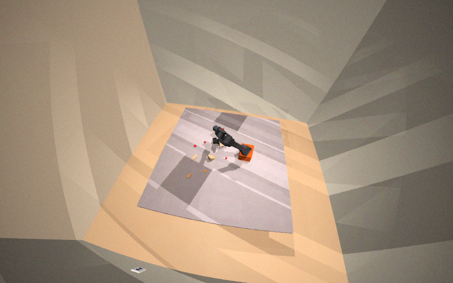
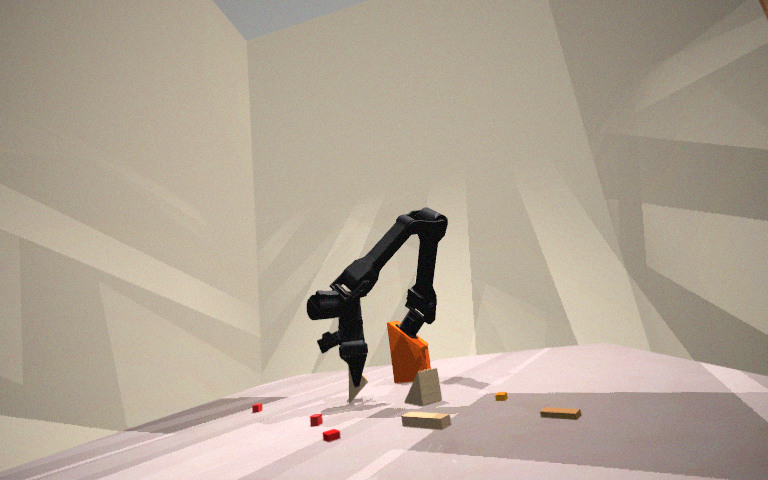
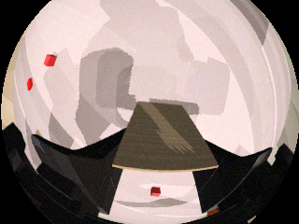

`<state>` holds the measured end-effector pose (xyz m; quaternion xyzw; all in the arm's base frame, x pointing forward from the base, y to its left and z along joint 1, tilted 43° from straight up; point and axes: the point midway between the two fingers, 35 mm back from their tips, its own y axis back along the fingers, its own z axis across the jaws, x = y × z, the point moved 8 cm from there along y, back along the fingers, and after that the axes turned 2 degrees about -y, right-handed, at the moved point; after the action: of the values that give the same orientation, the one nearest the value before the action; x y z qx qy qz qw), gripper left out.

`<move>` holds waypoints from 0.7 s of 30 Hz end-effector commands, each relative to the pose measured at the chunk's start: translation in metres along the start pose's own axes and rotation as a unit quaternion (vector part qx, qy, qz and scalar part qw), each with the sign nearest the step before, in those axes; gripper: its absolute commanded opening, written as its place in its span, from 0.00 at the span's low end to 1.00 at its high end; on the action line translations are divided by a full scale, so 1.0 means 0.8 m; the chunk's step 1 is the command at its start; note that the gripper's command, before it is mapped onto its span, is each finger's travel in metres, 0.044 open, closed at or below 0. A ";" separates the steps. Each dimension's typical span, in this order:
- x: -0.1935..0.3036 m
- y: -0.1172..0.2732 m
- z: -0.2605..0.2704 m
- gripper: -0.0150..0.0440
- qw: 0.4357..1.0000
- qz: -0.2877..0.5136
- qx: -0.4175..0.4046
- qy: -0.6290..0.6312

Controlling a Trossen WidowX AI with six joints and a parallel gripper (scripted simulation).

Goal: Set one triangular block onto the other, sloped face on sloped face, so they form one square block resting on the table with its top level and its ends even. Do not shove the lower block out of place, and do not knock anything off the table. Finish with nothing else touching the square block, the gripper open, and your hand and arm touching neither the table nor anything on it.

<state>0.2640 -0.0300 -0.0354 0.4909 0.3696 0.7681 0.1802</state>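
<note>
My gripper (image 2: pixel 357 383) (image 3: pixel 160 134) is shut on one pale wooden triangular block (image 1: pixel 221 145) (image 2: pixel 352 393) (image 3: pixel 163 135), its fingers on the block's two ends. In the exterior view this block is tilted, with a narrow edge pointing down close to the table; any gap below is too small to judge. The other triangular block (image 1: pixel 211 157) (image 2: pixel 428 387) rests on the table, apart from the held one, its broad side down and narrow edge up. The fingers hide part of the held block in the exterior view, and the arm hides part of it in the top view.
A pale bar (image 1: pixel 194 157) (image 2: pixel 425 420) lies near the resting block. An orange-brown bar (image 1: pixel 189 175) (image 2: pixel 560 413) and small orange block (image 1: pixel 204 171) (image 2: pixel 501 396) lie farther off. Several small red blocks (image 1: pixel 194 145) (image 2: pixel 316 420) (image 3: pixel 49 60) are scattered around. The orange arm base (image 1: pixel 245 158) (image 2: pixel 404 359) stands behind.
</note>
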 end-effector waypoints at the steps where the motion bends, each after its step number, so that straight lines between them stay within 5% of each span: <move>1: -0.023 0.004 0.001 0.25 0.998 0.063 -0.004 0.003; 21: -0.113 -0.014 0.005 0.25 0.954 0.298 0.003 0.004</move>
<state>0.3028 -0.0751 -0.0905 0.5700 0.2323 0.7874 -0.0347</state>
